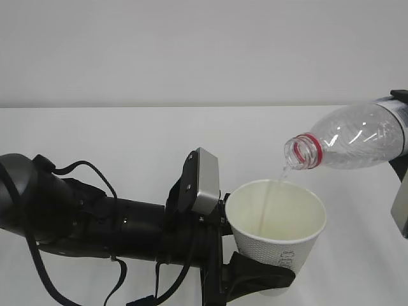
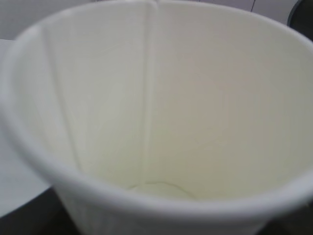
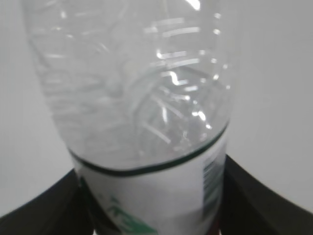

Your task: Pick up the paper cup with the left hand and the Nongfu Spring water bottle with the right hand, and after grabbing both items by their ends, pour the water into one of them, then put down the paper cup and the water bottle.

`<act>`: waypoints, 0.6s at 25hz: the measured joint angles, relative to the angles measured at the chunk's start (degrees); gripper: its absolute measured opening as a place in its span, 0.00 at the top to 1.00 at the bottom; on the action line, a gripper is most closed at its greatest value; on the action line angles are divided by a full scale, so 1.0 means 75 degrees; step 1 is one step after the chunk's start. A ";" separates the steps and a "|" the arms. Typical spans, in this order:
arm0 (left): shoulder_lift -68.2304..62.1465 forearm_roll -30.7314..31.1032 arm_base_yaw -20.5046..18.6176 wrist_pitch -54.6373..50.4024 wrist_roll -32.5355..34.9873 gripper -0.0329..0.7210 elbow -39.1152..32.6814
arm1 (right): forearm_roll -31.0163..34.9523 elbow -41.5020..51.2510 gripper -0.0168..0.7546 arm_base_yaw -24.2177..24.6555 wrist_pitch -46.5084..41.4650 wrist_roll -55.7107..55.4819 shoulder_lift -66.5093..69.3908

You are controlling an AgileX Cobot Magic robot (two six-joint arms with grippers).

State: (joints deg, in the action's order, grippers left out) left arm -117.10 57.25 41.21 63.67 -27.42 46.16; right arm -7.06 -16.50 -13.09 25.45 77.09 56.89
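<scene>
Over the white tabletop (image 1: 127, 140), your left gripper (image 1: 255, 271) clasps the paper cup (image 1: 275, 223) near its base. Above the cup's rim, your right gripper (image 3: 156, 215) grips the tilted Nongfu Spring water bottle (image 1: 357, 137), and the water (image 1: 273, 191) streams into the cup.

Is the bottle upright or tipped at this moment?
Tipped. The bottle lies nearly level, its uncapped mouth angled down over the cup, and a thin stream of water falls into it.

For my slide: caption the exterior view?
Tilted water bottle pours a thin stream into the gripper-held paper cup.
</scene>
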 joint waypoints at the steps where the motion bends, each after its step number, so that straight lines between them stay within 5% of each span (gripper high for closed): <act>1: 0.0000 0.0000 0.0000 0.0000 0.0000 0.24 0.0000 | 0.0000 0.0000 0.35 0.0000 0.0000 0.0000 0.0000; 15: 0.0000 0.0000 0.0000 0.0000 0.0000 0.24 0.0000 | 0.0000 0.0000 0.35 0.0000 0.0044 0.0000 0.0000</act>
State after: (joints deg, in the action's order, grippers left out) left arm -117.10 57.25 41.21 63.67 -27.42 46.16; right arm -7.06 -16.50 -13.09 25.78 77.09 56.89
